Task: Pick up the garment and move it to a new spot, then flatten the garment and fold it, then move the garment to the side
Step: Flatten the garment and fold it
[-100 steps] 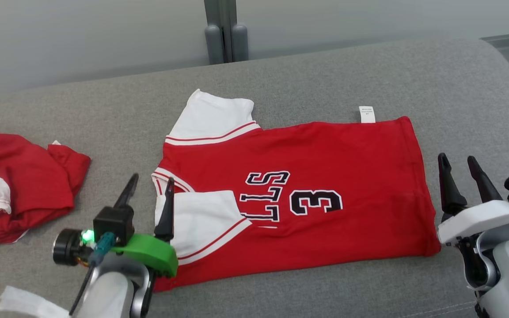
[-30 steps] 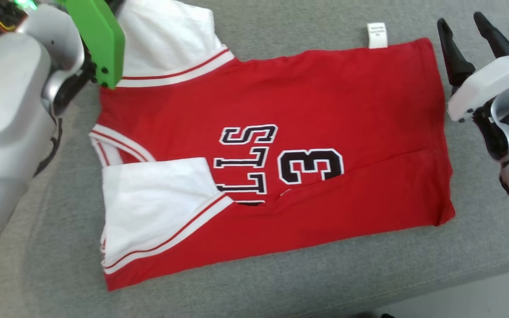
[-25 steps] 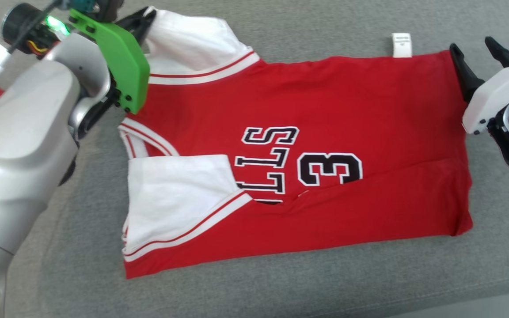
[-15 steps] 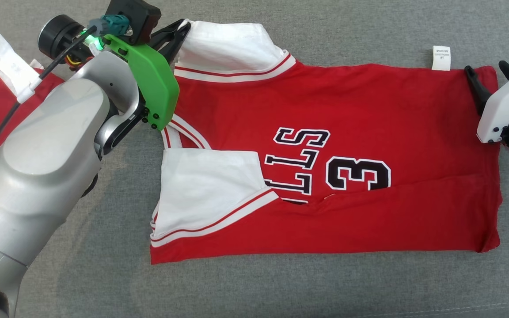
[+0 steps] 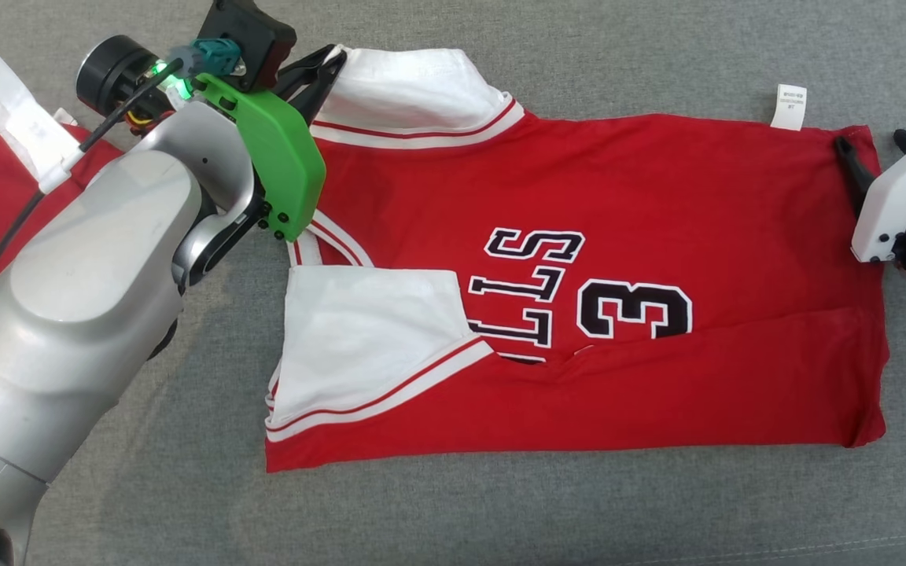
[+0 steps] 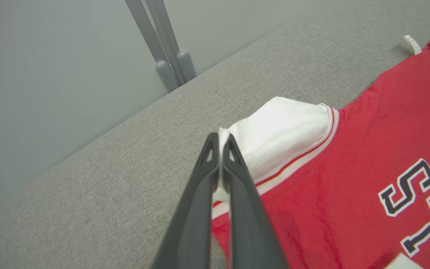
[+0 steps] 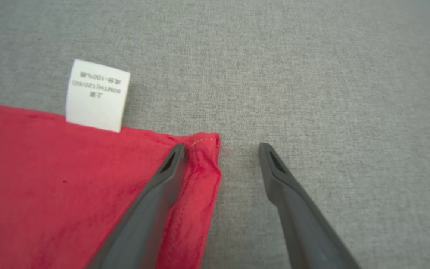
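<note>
The red jersey with white sleeves and black lettering (image 5: 657, 196) is laid flat on the grey woven cushion (image 5: 500, 519), with bare cushion left along its near and far edges. The edge of its far white sleeve (image 6: 282, 130) is pinched by the left gripper (image 6: 220, 144), fingers pressed together. The hem corner beside the white care label (image 7: 97, 95) is straddled by the spread right gripper (image 7: 222, 149), one finger on red cloth, one on cushion.

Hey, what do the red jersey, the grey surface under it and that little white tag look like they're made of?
The jersey: soft matte knit, probably cotton; it wrinkles and bunches at its corner.
The grey surface: coarse woven upholstery cloth, matte, with flecked threads showing.
The tag: thin, smooth printed label, fabric or paper-like; the look leaves that open.
</note>
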